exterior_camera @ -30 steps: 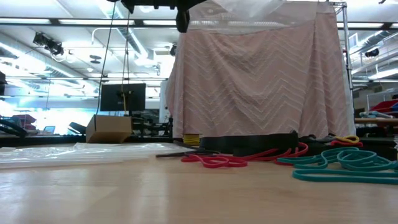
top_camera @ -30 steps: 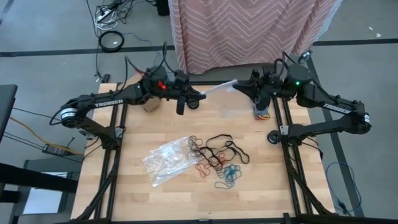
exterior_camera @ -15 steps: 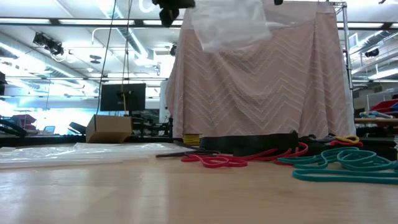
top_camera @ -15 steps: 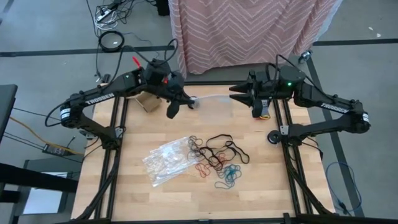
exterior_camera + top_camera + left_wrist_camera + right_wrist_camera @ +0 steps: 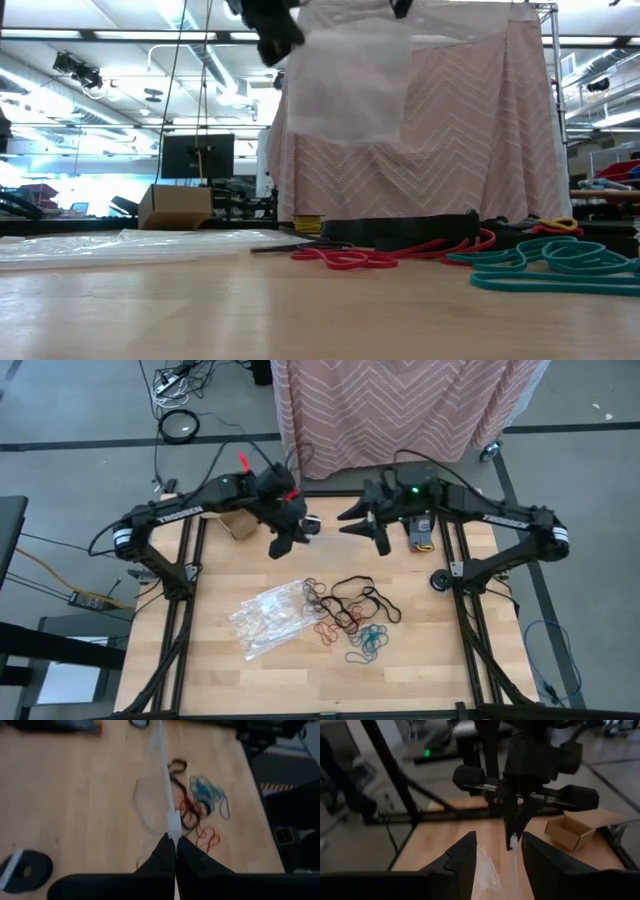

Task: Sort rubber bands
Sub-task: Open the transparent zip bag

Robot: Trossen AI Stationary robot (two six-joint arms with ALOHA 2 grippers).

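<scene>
The rubber bands (image 5: 350,610) lie in a loose pile of black, red and teal loops on the wooden table, also seen in the left wrist view (image 5: 195,805). Above the table's far middle, my left gripper (image 5: 284,542) is shut on a clear plastic bag (image 5: 345,85), which hangs below it as a flat sheet. My right gripper (image 5: 360,532) faces it from the right, open, with its fingers on either side of the bag's film (image 5: 490,870). My left gripper pinches the clear bag's thin upper edge (image 5: 172,827) between its two shut fingers, coming slanting down from the table's left far side. The bag hangs slack below the fingers, lifted clear of the table. My right gripper: I cannot tell whether its open fingers (image 5: 462,857) touch the bag.
A heap of clear crinkly bags (image 5: 268,618) lies left of the bands. A small black disc (image 5: 25,870) and a cardboard box (image 5: 238,526) sit near the far edge. A pink patterned cloth (image 5: 420,140) hangs behind the table.
My right gripper has opened, letting go of the bag, and moved toward the table's left, closer to my left gripper. My left gripper has tipped downward. The bag, earlier stretched between both grippers, now hangs down from the left one.
</scene>
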